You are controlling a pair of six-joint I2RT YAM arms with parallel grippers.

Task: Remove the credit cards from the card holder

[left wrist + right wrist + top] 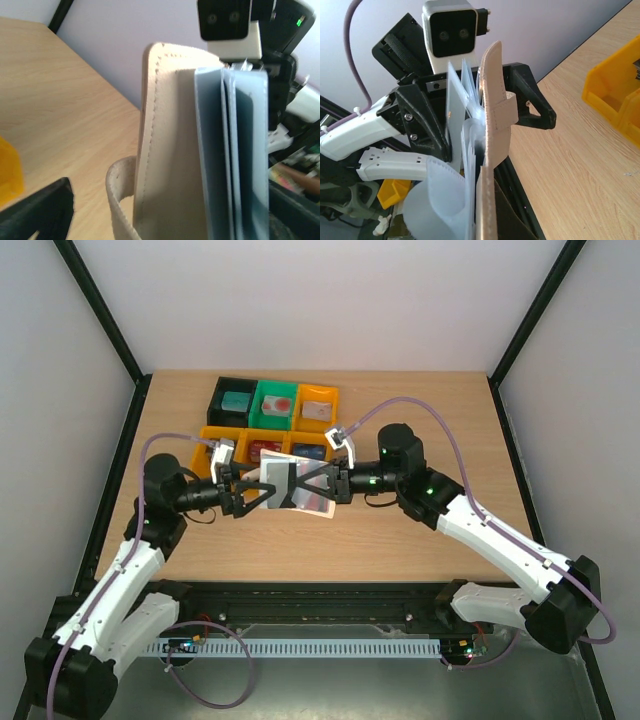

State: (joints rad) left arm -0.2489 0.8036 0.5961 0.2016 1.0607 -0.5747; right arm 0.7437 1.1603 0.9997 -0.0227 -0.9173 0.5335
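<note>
The card holder (290, 490) hangs above the table between my two grippers. My left gripper (252, 492) is open at its left end and my right gripper (330, 485) is shut on its right end. In the left wrist view the holder stands edge-on, tan outside (170, 150), with grey-blue pockets (235, 150) fanned open; my left gripper (170, 227) is open at its base. In the right wrist view the tan cover (492, 125) and pale blue pockets (460, 150) run down into my right gripper (487, 222). I cannot make out any credit card in the pockets.
A block of black, green and orange bins (275, 420) stands behind the holder. A teal card (236, 400) lies in the black bin, and the others hold small items. An orange bin (615, 95) is close on the right in the right wrist view.
</note>
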